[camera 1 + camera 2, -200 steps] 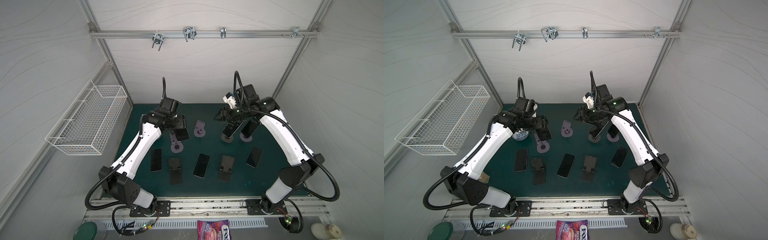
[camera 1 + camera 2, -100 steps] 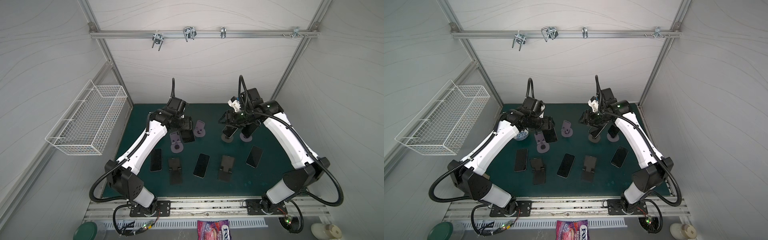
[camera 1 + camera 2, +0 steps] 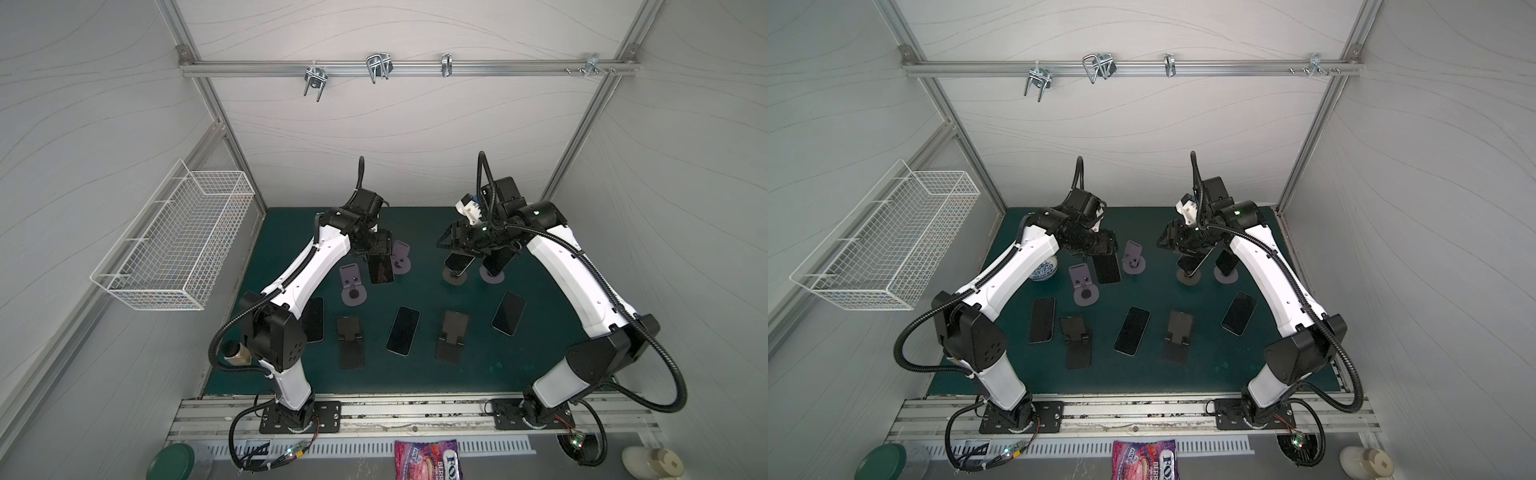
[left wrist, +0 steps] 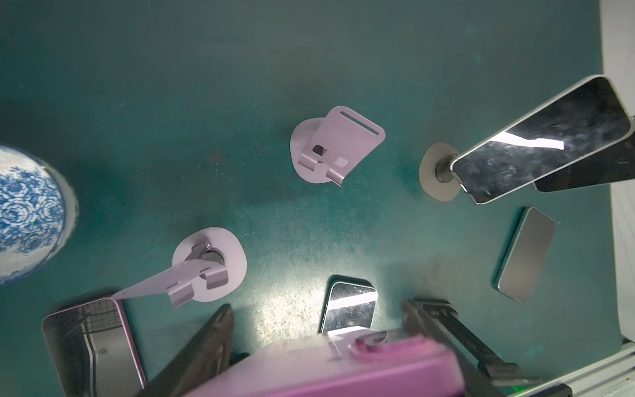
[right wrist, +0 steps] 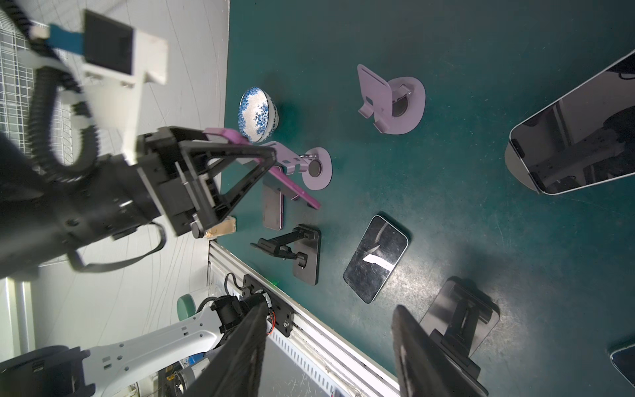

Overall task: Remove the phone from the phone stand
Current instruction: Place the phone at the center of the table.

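Slippage is the risk: left tool (image 3: 379, 254) is clamped on the purple phone (image 3: 381, 272) near one end, above the bench (image 3: 419, 374), just beside a lilac stand (image 3: 351, 275); a swing could strike it. Right tool (image 3: 444, 244), half-spread and empty, could nudge the propped phone (image 3: 458, 262) nearby.

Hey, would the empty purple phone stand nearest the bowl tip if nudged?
Likely stiff: the purple stand looks like bent metal. Its tilted plate sits on a thin hinge, so a high push might tip it; a low one probably slides it.
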Motion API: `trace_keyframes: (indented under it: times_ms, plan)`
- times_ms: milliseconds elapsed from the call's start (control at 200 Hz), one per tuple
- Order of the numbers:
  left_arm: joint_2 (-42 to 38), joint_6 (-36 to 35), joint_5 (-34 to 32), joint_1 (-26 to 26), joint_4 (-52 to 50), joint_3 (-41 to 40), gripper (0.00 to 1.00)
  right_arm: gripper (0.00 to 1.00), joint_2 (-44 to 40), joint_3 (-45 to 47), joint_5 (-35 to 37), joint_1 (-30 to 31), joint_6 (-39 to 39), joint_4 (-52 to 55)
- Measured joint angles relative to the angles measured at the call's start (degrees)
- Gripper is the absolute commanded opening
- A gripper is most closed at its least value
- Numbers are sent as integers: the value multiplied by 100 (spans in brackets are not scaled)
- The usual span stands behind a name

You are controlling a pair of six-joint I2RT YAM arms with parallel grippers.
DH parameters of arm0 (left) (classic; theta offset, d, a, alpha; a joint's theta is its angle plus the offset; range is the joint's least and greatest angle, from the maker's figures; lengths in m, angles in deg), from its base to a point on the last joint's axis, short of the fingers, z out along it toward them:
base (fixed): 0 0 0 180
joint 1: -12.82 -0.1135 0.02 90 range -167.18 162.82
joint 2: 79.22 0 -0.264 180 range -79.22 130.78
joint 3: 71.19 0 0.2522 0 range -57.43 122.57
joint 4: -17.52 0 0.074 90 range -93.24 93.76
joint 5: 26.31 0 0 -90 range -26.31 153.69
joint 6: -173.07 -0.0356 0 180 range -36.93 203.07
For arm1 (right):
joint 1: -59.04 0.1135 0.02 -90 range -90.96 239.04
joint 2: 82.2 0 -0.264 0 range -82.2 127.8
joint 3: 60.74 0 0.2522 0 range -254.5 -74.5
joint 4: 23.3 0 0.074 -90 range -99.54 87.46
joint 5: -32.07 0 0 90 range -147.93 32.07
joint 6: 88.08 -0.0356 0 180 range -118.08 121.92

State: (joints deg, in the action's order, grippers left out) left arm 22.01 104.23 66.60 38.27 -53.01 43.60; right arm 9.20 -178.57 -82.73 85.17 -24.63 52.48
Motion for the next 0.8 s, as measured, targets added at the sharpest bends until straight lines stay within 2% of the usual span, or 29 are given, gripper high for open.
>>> trace_keyframes:
  times_ms: [240, 800]
  plan:
    - [544, -20, 68, 0, -129, 411, 71, 59, 0, 0, -81, -28, 0, 31]
    - [767, -125, 76, -72, -380, 525, 72, 59, 4, 205, -234, -74, -2, 92]
